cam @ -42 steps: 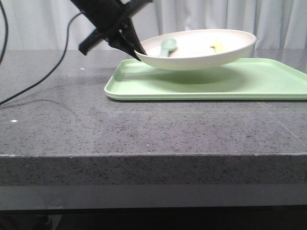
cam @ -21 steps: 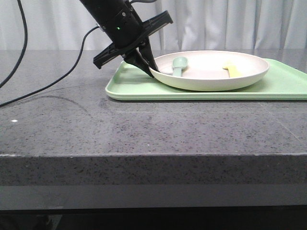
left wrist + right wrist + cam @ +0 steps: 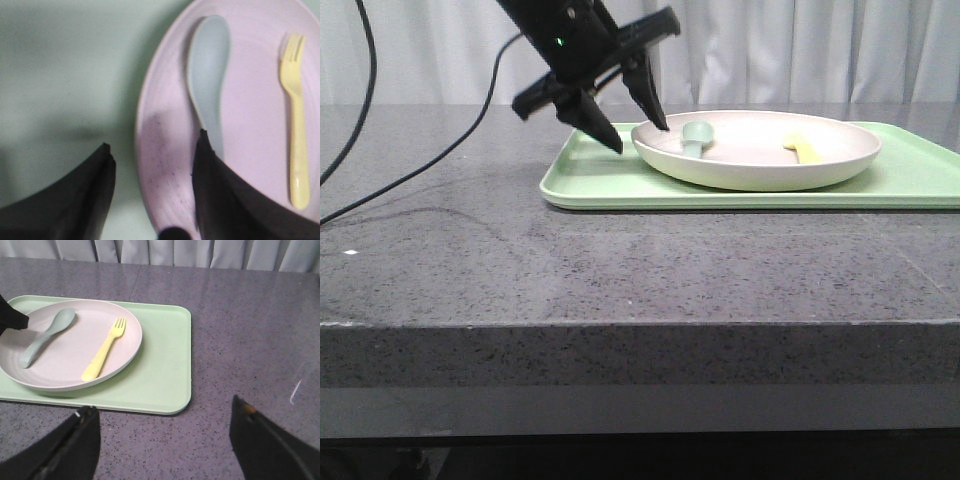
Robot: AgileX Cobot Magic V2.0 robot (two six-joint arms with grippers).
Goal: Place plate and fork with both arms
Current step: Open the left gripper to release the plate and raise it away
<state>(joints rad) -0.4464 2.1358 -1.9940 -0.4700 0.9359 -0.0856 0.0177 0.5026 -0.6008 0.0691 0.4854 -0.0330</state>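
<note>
The plate (image 3: 757,150) sits flat on the light-green tray (image 3: 620,185), near the tray's middle in the front view. On the plate lie two utensils, well apart from each other: the fork (image 3: 104,348), pale yellow, nearer the plate's three-o'clock side, and a grey-green spoon (image 3: 46,336) nearer its nine-o'clock side. In the right wrist view both handles point back toward the camera, and the fork's tines and the spoon's bowl point away.

The left gripper (image 3: 632,125) hangs over the plate's nine-o'clock rim with its fingers partly spread. One finger is over the plate just beside the spoon; the other is outside the rim, above the tray. Neither finger grips the rim, and in the left wrist view the rim runs through the gap between them. The gripper holds nothing.

The right gripper (image 3: 165,432) shows only in its own wrist view, as two dark fingertips set wide apart above the grey speckled table (image 3: 620,270), off the tray's near edge. It too is empty.

The tray rests on the table, with pale curtains (image 3: 800,50) behind.
</note>
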